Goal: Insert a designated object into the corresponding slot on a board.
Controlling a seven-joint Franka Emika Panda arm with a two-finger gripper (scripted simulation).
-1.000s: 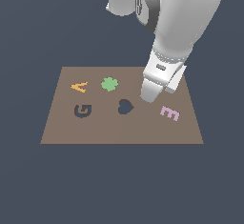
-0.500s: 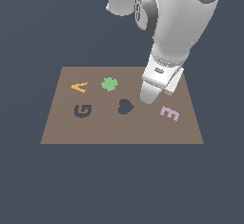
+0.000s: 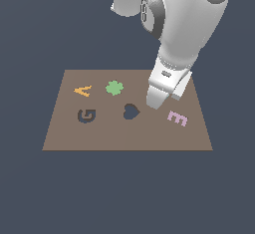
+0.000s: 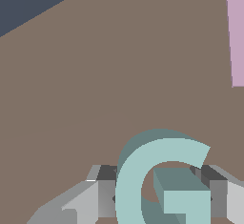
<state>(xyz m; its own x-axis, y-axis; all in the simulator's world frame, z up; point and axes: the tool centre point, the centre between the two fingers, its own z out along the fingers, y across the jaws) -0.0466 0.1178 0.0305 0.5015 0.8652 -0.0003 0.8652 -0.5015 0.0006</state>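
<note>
Pale teal G block (image 4: 159,180) sits between the gripper (image 4: 159,200) fingers (image 4: 102,197), clamped on both sides, over bare brown board (image 3: 124,133). Exterior view: gripper low over the board's right half, between heart recess (image 3: 131,111) and pink E (image 3: 177,118). G-shaped slot (image 3: 86,115) lies open near the board's exterior-view-left edge, well apart.

Even, flat simulator lighting, moderately bright; no glare. The board (image 3: 127,138) shows almost no cast shadows. Edges look slightly jagged, perhaps from low render resolution.
</note>
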